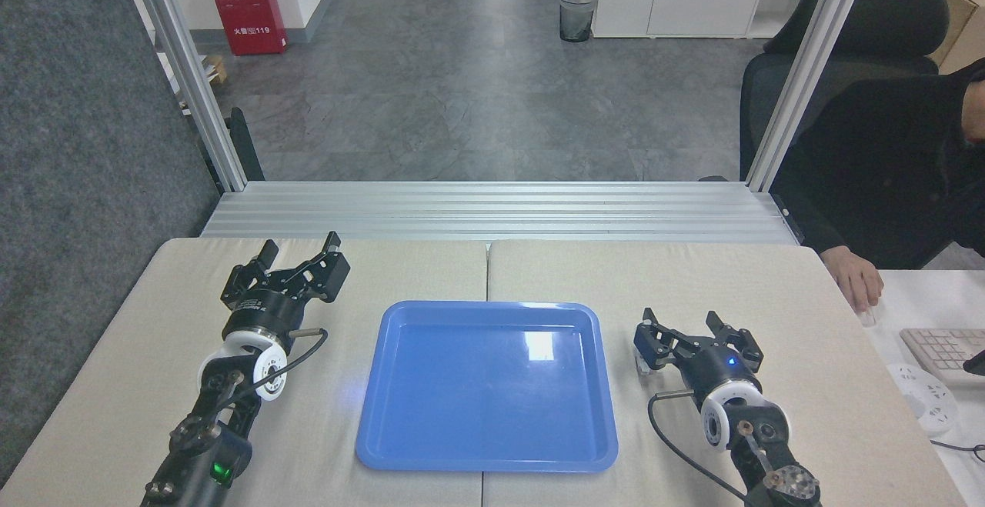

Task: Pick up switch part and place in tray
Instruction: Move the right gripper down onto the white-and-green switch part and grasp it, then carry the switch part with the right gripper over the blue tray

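The blue tray [477, 415] lies flat in the middle of the table and holds nothing. Just right of its rim sits the switch part [641, 363]; only a sliver of its white body shows, the rest is hidden behind my right gripper. My right gripper [679, 316] is open and low over the table, with its left finger right over the part. Whether it touches the part I cannot tell. Left of the tray, my left gripper [301, 244] stands open with nothing between its fingers.
A person's hand [858, 282] rests at the table's far right corner, next to a keyboard [943, 349] on a white side table. An aluminium rail [492, 211] runs along the back edge, with slanted frame posts at both ends.
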